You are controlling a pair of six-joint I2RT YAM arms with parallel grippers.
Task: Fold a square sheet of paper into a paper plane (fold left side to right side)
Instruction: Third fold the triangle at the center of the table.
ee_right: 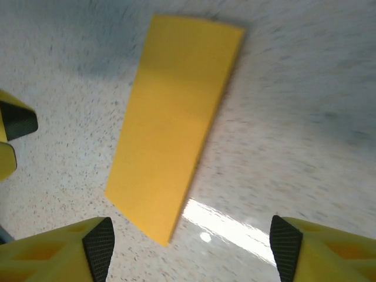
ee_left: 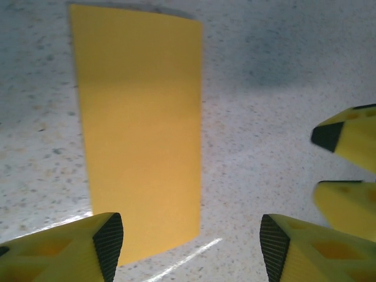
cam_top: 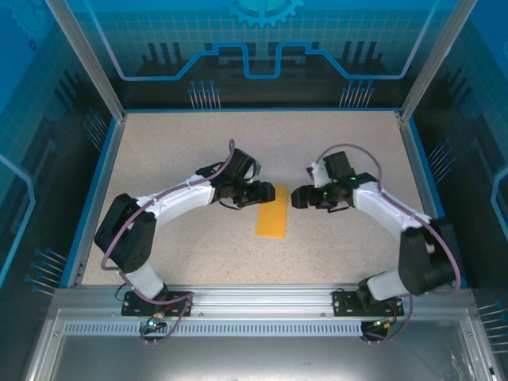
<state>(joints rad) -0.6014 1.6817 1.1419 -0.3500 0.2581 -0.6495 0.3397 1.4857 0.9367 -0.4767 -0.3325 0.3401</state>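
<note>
Left end effector (ee_left: pixel 191 245): fingers spread wide, pinching nothing. It hangs well above the far left corner of the paper, and one finger overlaps the paper's edge in the left wrist view. That finger does not touch it.
Right end effector (ee_right: pixel 192 249): also spread and empty, just beside the far right corner, over bare worktop (cam_top: pixel 182 143).
Facing: the two sets of fingertips point at each other across the far end of the strip, close but apart.
Paper's place: the square sheet of paper (cam_top: pixel 272 212) lies flat near the middle of the worktop, between the two end effectors, its long sides running near to far.
Paper's shape: a narrow rectangle, not a square. We judge it to be doubled over along one long side, but we cannot tell which side carries the crease.
Handling: we expect it to be very light, thin and limp. It probably slides easily on the smooth speckled surface, and a hard pinch would leave a lasting crease.
Where to hold: we would pin it with one finger and tease up a corner or the free long edge, since a flat sheet offers no lip.
Count: one sheet; two end effectors with two fingers each.
</note>
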